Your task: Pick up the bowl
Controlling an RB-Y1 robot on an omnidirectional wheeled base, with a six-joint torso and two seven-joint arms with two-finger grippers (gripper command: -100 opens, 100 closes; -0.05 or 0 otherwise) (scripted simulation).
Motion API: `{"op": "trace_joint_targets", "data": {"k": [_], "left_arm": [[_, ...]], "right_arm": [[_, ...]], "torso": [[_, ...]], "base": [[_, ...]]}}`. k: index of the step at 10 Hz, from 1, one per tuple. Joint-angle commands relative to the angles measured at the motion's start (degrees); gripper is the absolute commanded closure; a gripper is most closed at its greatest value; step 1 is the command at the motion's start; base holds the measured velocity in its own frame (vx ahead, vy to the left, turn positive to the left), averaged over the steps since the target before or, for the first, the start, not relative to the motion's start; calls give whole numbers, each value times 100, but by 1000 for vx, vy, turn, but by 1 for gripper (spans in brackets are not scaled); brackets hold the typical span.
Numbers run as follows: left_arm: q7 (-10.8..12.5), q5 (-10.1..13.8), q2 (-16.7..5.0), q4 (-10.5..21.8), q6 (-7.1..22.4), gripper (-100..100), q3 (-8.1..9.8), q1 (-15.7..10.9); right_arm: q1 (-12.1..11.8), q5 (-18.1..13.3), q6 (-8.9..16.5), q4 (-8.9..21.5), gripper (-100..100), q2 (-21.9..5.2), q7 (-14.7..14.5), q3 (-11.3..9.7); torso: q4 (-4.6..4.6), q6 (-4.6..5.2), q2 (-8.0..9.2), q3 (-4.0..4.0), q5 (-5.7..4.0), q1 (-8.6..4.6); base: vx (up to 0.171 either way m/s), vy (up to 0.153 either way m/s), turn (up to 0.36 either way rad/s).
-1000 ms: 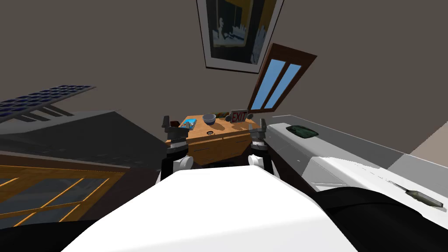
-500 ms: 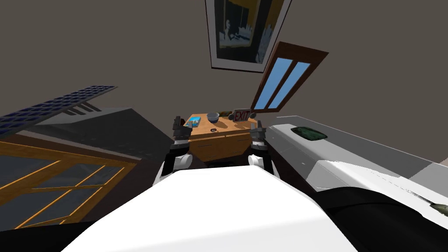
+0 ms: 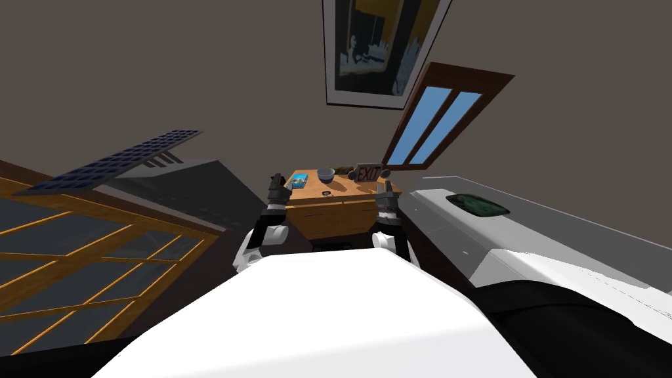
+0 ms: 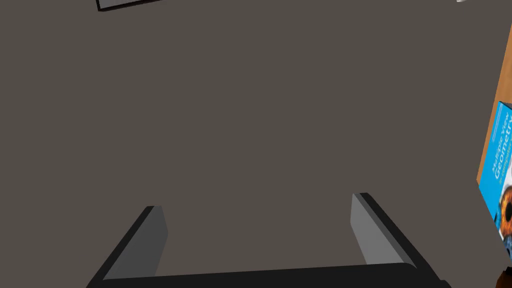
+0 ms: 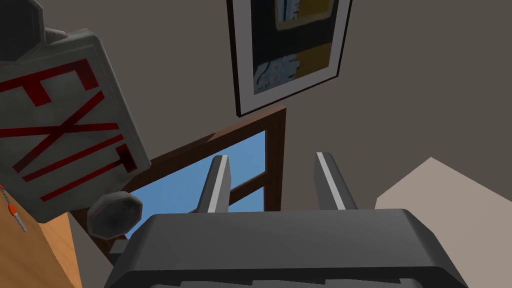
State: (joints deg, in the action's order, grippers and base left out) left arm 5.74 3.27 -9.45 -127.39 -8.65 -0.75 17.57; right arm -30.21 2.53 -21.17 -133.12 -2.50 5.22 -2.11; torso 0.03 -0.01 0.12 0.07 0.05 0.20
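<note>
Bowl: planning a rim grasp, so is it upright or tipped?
Upright: the bowl rests base-down on the wooden cabinet, rim facing up.

There was one worktop. On it sat one bowl, one blue book, one EXIT sign and one small dark thing. The robot had two pincers, the left pincer and the right pincer. The wall had one picture and one window.
</note>
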Motion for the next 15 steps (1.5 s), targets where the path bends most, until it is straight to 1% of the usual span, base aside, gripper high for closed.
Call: {"op": "trace_joint_targets", "data": {"k": [1,2,3,4,5,6,7,8,9,10,11,12,13,14,15], "left_arm": [[16,-13,-85,109,254,-100,47,-134],[21,-60,-224,313,459,-100,119,-411],[21,-60,-224,313,596,-100,119,-411],[23,-109,-359,533,764,-100,196,-679],[23,-109,-359,533,903,-100,196,-710],[23,-109,-359,533,963,-100,196,-710],[21,-158,-488,767,1185,-100,276,-987],[21,-158,-488,767,1316,-100,276,-1030],[21,-158,-488,767,1353,-100,276,-1030],[15,-207,-609,1015,1590,-100,360,-1308],[15,-207,-609,1015,1762,-100,360,-1369],[4,-256,-723,1275,1921,-100,447,-1609],[4,-256,-723,1275,2057,-100,447,-1723],[4,-256,-723,1275,2188,-100,447,-1723],[-13,-304,-830,1545,2377,-100,535,-1997]], "right_arm": [[0,0,0,0,0,0,0,0],[0,0,0,0,0,0,0,0],[0,0,0,0,0,0,0,0],[0,0,0,0,0,0,0,0],[0,0,0,0,0,0,0,0],[0,0,0,0,0,0,0,0],[0,0,0,0,0,0,0,-1],[0,0,0,0,0,0,0,0],[0,0,0,0,0,0,0,-1],[0,0,0,0,0,0,0,-1],[0,0,0,0,0,0,0,0],[0,0,0,0,0,0,0,-1],[0,0,0,0,0,0,0,0],[0,0,0,0,0,0,0,-1],[0,0,0,0,0,0,0,-1]], "torso": [[0,0,0,0,0,0],[0,2,-4,-2,-1,-5],[-1,0,-7,-4,-1,-3],[-2,1,-7,-4,-1,-8],[-1,0,-6,-3,-1,-5],[-1,2,-5,-2,-1,-8],[-1,3,-7,-3,-3,-15],[-2,0,-9,-5,-2,-10],[-2,2,-9,-5,-2,-11],[-2,3,-9,-5,-3,-17],[-2,0,-8,-5,-2,-10],[-2,3,-9,-5,-2,-12],[-2,1,-8,-5,-1,-9],[-2,3,-9,-5,-2,-12],[-2,3,-10,-5,-3,-18]], "base": [[-25,39,77],[-16,44,135],[-14,34,90],[-23,41,154],[-22,35,66],[-9,17,-14],[-12,33,163],[-9,30,77],[-4,14,-15],[-13,30,160],[-10,29,81],[-12,37,124],[-8,29,77],[0,11,-8],[-6,19,124]]}}
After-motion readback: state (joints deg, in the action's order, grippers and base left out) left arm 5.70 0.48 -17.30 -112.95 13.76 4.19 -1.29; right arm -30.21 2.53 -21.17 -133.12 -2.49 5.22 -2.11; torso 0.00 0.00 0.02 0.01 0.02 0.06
